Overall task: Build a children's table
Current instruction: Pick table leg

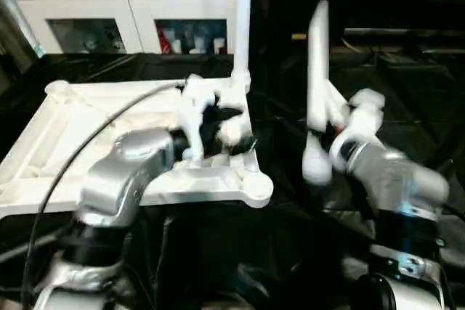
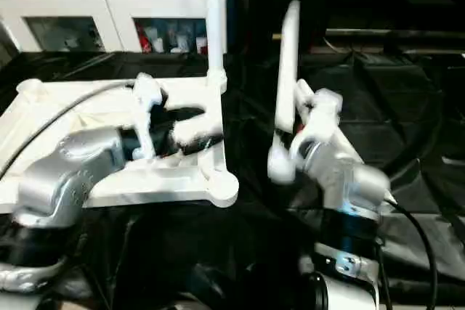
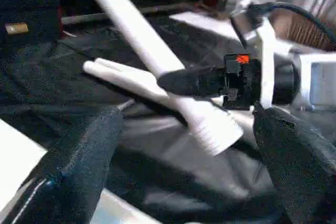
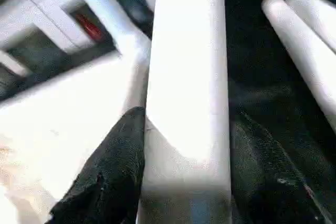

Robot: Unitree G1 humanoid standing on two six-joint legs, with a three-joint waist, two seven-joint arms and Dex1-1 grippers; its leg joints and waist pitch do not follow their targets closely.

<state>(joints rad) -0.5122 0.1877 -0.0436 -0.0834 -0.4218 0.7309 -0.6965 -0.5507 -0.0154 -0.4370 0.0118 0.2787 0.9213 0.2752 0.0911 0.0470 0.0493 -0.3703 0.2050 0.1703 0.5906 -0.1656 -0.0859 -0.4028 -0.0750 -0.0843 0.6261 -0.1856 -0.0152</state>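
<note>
The tabletop (image 1: 87, 136) lies underside up on the black cloth (image 2: 407, 128), its ribs and corner sockets facing the camera. One leg (image 1: 243, 12) already stands upright in the far right socket (image 1: 240, 78). The near right socket (image 1: 256, 186) is empty.

The right gripper (image 4: 184, 145) is clamped on a second leg (image 1: 317, 70): in the right wrist view a black finger (image 4: 113, 166) presses on each side of the white tube. This leg is held nearly upright, its long axis tilted slightly, and its lower end (image 1: 315, 165) hangs above the cloth, just to the right of the tabletop's right edge and apart from it. Two more legs (image 4: 310, 40) lie on the cloth beside it.

The left gripper (image 3: 184, 150) hovers over the tabletop's right part with its jaws spread wide and nothing between them; its view looks across at the held leg and the right gripper.

The governing relation: the empty near right socket lies to the left of and below the held leg's lower end, farther from the right arm. Seating probably requires shifting the leg leftward, holding its axis vertical, then lowering it.
</note>
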